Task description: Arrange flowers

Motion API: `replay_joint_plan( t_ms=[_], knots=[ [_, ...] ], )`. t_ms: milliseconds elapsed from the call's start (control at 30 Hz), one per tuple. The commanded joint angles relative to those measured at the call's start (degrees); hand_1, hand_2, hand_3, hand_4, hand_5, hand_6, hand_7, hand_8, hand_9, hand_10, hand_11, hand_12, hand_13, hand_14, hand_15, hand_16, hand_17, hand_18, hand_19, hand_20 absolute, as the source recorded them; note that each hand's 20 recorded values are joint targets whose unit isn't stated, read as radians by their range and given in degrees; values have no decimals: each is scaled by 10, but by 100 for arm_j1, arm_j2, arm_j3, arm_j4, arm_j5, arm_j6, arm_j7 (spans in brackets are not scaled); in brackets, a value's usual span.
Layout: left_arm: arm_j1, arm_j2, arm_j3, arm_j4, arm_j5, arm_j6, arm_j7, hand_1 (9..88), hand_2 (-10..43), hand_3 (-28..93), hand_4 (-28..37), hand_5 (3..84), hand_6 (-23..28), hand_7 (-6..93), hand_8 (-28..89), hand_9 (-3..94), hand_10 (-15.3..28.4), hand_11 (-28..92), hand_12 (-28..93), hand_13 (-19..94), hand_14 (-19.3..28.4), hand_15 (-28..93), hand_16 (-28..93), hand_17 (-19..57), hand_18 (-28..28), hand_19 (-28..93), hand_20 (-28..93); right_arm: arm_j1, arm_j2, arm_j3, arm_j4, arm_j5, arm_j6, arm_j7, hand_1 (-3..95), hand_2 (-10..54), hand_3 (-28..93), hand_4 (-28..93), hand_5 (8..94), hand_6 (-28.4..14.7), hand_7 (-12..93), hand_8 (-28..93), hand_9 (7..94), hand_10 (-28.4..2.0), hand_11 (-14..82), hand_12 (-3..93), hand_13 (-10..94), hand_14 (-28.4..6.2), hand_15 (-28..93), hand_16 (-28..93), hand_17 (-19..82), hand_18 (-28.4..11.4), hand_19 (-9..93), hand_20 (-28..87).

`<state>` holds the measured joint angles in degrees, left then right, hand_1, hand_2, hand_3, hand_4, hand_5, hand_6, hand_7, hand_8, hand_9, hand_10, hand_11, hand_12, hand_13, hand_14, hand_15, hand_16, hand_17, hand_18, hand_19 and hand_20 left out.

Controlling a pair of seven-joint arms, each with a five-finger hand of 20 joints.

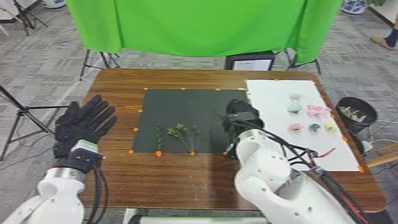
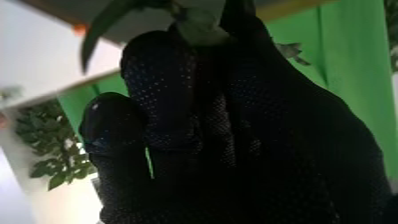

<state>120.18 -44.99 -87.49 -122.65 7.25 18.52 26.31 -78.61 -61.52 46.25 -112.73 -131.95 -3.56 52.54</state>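
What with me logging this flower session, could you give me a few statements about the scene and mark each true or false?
1. Green sprigs lie on the dark mat. True.
2. The left hand is curled into a fist. False: the left hand is open, its fingers straight.
3. The white sheet lies to the left of the dark mat. False: the white sheet is on its right.
4. The right wrist view shows greenery at the right hand's fingertips. True.
5. A green cloth hangs beyond the far edge of the table. True.
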Motion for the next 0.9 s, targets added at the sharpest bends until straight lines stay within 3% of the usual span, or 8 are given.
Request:
replay_joint_plan(
  t_ms=[33,133,400,500,567,733,833,900],
  knots=[
    [-94,27,-101,13,-51,97,-82,259,142,728,-283,487,111,128,-71,395,168,209,128,277,170,377,-69,-57,166,391,98,-263,-49,-234,154,-90,-43,134,601,-95,754,-153,617,-13,648,175,846,-104,188,509,854,-46,458,438,511,-235,932,320],
    [-97,-20,-119,15,0,185,-194,260,144,727,-283,489,111,130,-71,401,171,214,129,280,171,383,-69,-57,166,392,98,-181,-18,-373,257,-148,133,72,599,-95,745,-155,618,-12,647,171,846,-104,190,508,855,-49,461,432,512,-235,932,318],
    [-103,-31,-59,18,11,170,-131,262,155,724,-283,493,112,134,-72,406,172,222,128,282,173,391,-74,-56,166,395,98,-96,-124,-390,368,-53,130,-114,562,-95,695,-195,640,-22,557,135,837,-112,191,497,844,-72,498,377,505,-236,932,321],
    [-114,-49,10,39,-52,61,-100,263,158,726,-283,495,109,137,-72,407,172,224,128,286,172,394,-74,-56,166,396,98,-112,-156,-348,352,37,74,-133,544,-95,682,-220,653,-31,481,140,827,-116,193,483,833,-80,518,335,497,-239,932,315],
    [-75,-69,-23,62,-167,-171,-103,261,156,729,-283,492,110,137,-73,407,172,224,127,284,172,394,-75,-56,165,396,98,-100,-163,-323,373,28,-26,-180,522,-95,647,-236,668,-38,419,155,804,-130,263,419,827,-83,530,313,493,-239,932,314],
    [47,-84,-123,9,-197,-49,-75,261,151,728,-283,489,111,134,-73,404,170,222,126,281,172,390,-76,-57,166,396,97,-107,-207,-242,335,126,-160,-176,440,-95,688,-256,685,-42,326,117,778,-152,329,286,815,-90,531,306,480,-244,932,309],
    [101,-87,-141,36,-357,-227,69,259,148,730,-283,487,111,132,-73,404,171,221,127,281,172,390,-75,-57,166,395,97,-99,-158,-272,292,48,-182,-200,397,-95,726,-269,691,-43,324,-45,774,-152,330,273,810,-91,533,301,475,-246,932,307],
    [125,-100,-165,35,-408,-274,89,255,139,734,-283,487,110,132,-72,404,170,220,127,281,172,390,-74,-57,166,395,97,-101,-111,-254,252,73,-170,-206,398,-95,724,-268,690,-45,323,-63,774,-152,329,271,810,-92,534,300,475,-246,932,305]
  ],
)
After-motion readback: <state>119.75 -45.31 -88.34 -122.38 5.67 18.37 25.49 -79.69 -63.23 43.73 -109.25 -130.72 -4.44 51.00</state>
